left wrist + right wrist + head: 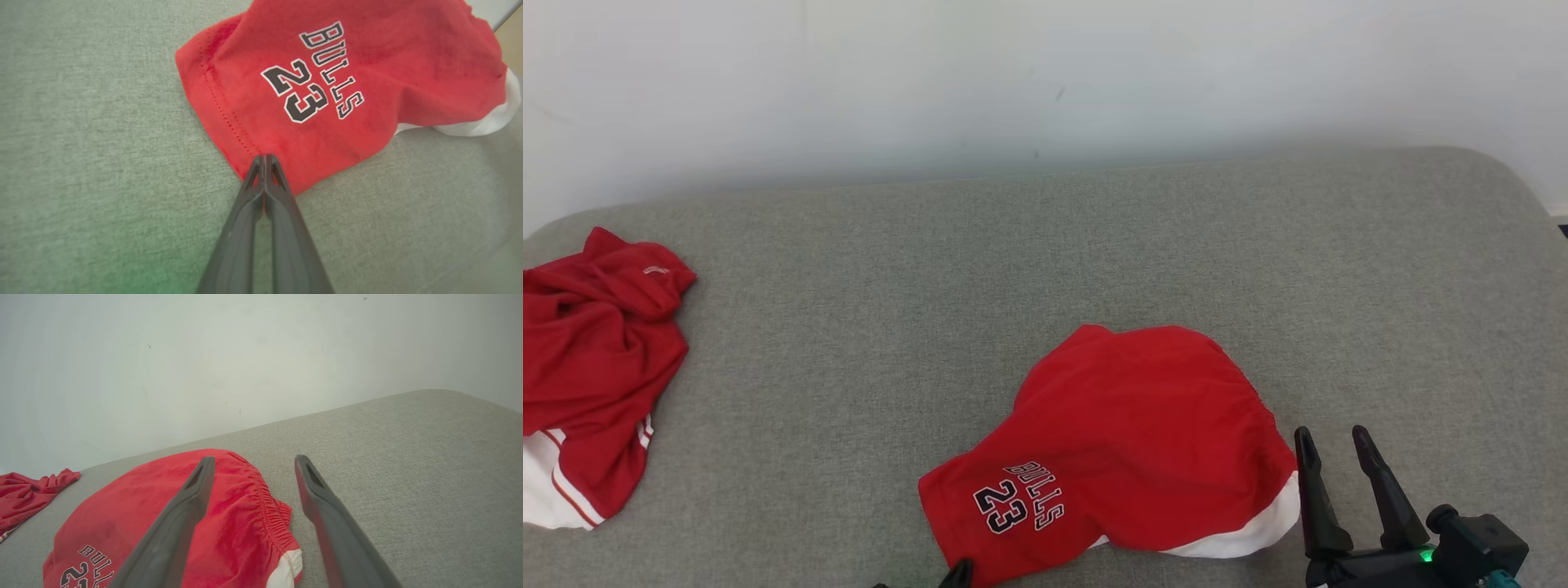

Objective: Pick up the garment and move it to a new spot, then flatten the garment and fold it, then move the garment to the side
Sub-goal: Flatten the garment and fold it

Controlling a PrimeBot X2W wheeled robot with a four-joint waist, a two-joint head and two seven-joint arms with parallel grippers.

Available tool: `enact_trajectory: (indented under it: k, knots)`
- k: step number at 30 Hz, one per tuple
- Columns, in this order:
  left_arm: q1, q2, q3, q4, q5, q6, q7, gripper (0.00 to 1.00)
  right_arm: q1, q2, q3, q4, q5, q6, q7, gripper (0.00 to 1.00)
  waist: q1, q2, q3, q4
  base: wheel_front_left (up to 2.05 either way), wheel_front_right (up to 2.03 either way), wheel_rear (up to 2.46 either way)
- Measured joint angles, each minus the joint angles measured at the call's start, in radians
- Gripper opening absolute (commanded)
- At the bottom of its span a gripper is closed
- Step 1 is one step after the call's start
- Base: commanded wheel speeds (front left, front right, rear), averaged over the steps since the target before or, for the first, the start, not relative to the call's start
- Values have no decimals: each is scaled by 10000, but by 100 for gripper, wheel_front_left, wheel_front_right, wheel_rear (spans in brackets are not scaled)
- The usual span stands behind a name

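Note:
The garment [1127, 433] is a pair of red shorts with a white trim and "BULLS 23" printed on one leg, lying bunched on the grey cushion near its front edge. In the left wrist view my left gripper [265, 158] is shut, its tips just over the near hem corner of the garment [347, 73]. One dark tip of the left gripper [960, 572] peeks in at the bottom of the head view. My right gripper [1334, 437] stands open just right of the shorts' white band, nothing between its fingers. The right wrist view has the right gripper [254, 460] above the elastic waistband of the garment [135, 514].
A second red garment with white parts [596, 367] lies crumpled at the far left of the cushion [866, 310], also seen as a red heap [28, 494]. A pale wall [1045, 82] rises behind. Bare grey fabric stretches between the two garments and to the right.

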Motion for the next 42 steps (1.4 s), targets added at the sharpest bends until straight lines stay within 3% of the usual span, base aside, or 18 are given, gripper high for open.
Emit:
enact_trajectory:
  k: [8,9,10,17,24,33,42]
  knots:
    - [1,-2,54,-451,201,115,0,0,31,19,-6,56,-4,2,-4,100,0,0,-107,272,0,0,0]
    - [1,-2,98,-546,232,136,0,31,40,19,0,69,-4,0,-6,100,0,1,-128,299,0,0,0]
    - [3,0,140,-652,313,180,2,100,42,21,10,79,-2,2,-6,100,0,1,-151,322,0,0,0]
    - [181,79,1035,-2362,894,629,0,100,110,21,-15,86,2,0,-17,100,0,0,-378,458,0,0,0]
    - [640,562,2261,-3868,1273,982,0,100,254,-8,-332,21,-19,2,-40,100,-1,0,-682,488,0,0,0]
    - [1359,1020,3239,-4951,1515,1373,0,100,647,27,-848,-98,-125,2,-52,100,-1,0,-863,345,0,0,0]
    - [1966,1208,3382,-5451,1505,1035,0,100,1040,242,-1009,-228,-222,2,-63,100,-1,0,-945,197,0,0,0]
